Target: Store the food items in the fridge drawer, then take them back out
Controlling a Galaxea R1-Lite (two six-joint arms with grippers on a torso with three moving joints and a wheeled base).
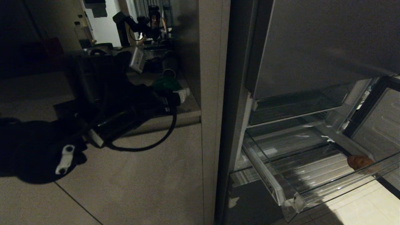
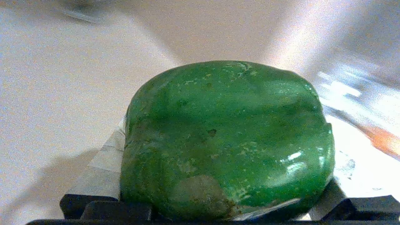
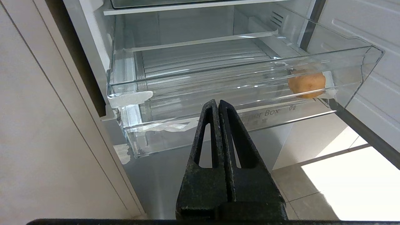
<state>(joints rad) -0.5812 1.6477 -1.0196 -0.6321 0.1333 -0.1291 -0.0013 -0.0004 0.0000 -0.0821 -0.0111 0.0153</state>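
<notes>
A glossy green pepper (image 2: 228, 131) fills the left wrist view, and my left gripper (image 2: 218, 178) is shut on it with a wide grip, its taped fingers (image 2: 103, 162) pressing on both sides. In the head view that gripper (image 1: 175, 89) holds the green pepper (image 1: 166, 83) above a low ledge left of the fridge. The clear fridge drawer (image 1: 290, 200) is pulled out at the lower right, with a tan potato (image 1: 359, 162) in its far right corner. My right gripper (image 3: 218, 103) hangs shut and empty before the drawer (image 3: 200, 78), and the potato (image 3: 307, 84) shows through the front wall.
A tall beige cabinet panel (image 1: 212, 93) stands between the left arm and the fridge. The grey upper fridge panel (image 1: 328, 40) overhangs the drawer, and the open door (image 1: 384, 125) bounds it on the right. A person (image 1: 154, 18) shows far back. Light floor tiles (image 3: 350, 187) lie below.
</notes>
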